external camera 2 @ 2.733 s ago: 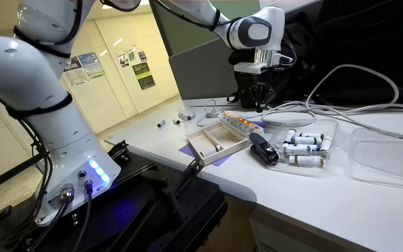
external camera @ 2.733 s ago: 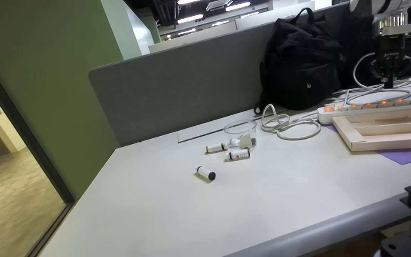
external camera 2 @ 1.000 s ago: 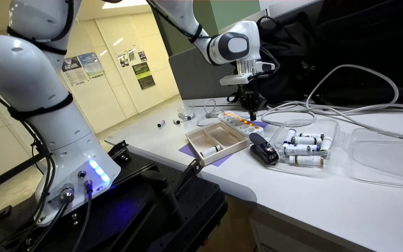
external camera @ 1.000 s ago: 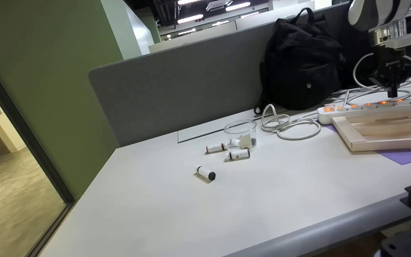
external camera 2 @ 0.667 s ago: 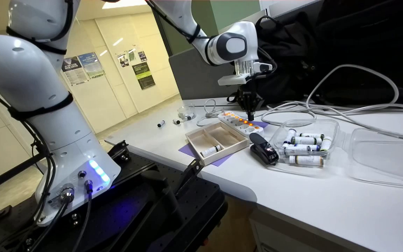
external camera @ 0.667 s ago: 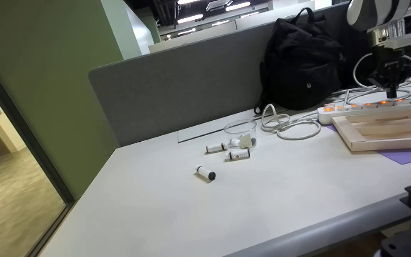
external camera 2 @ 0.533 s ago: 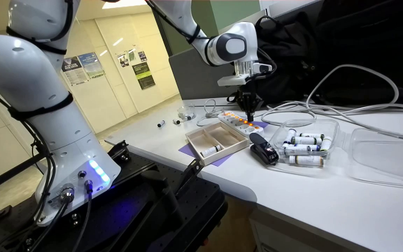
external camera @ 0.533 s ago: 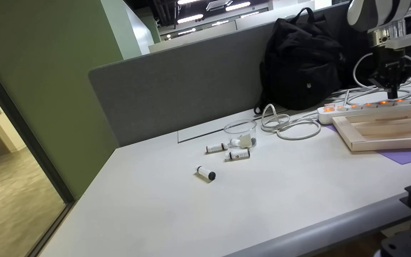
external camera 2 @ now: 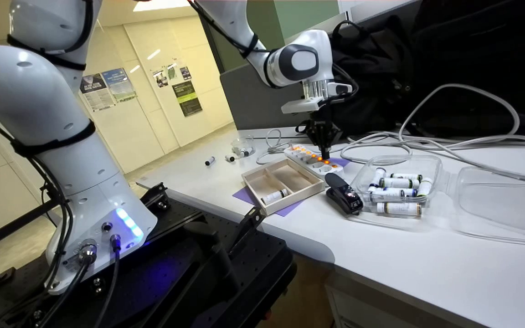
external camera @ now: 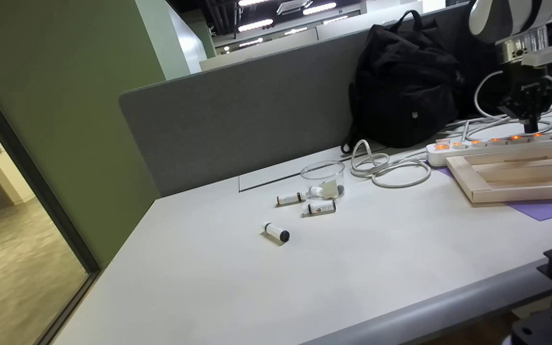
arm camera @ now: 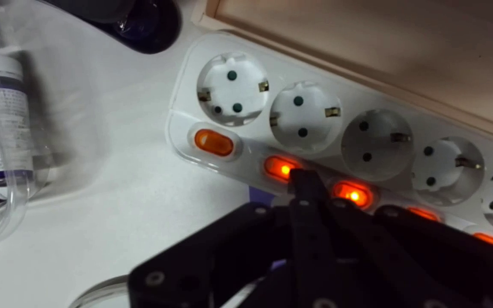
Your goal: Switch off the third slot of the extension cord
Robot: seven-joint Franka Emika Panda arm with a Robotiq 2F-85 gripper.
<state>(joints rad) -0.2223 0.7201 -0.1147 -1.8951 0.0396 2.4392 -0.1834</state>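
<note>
Black and pressed together, the gripper (arm camera: 308,179) is held near lit switches (arm camera: 352,194) on the power strip (arm camera: 336,149), likely so only one can be pushed.

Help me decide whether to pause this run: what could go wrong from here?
Wrong press: in the wrist view the tips of the shut gripper show between the second switch and third switch, counting from the unlit end switch, so the second might get pressed.
Wrong count: starting from the opposite end could mean a different switch.
Shifting: the wooden tray lies close alongside the extension cord; a firm push could drive them together.
</note>
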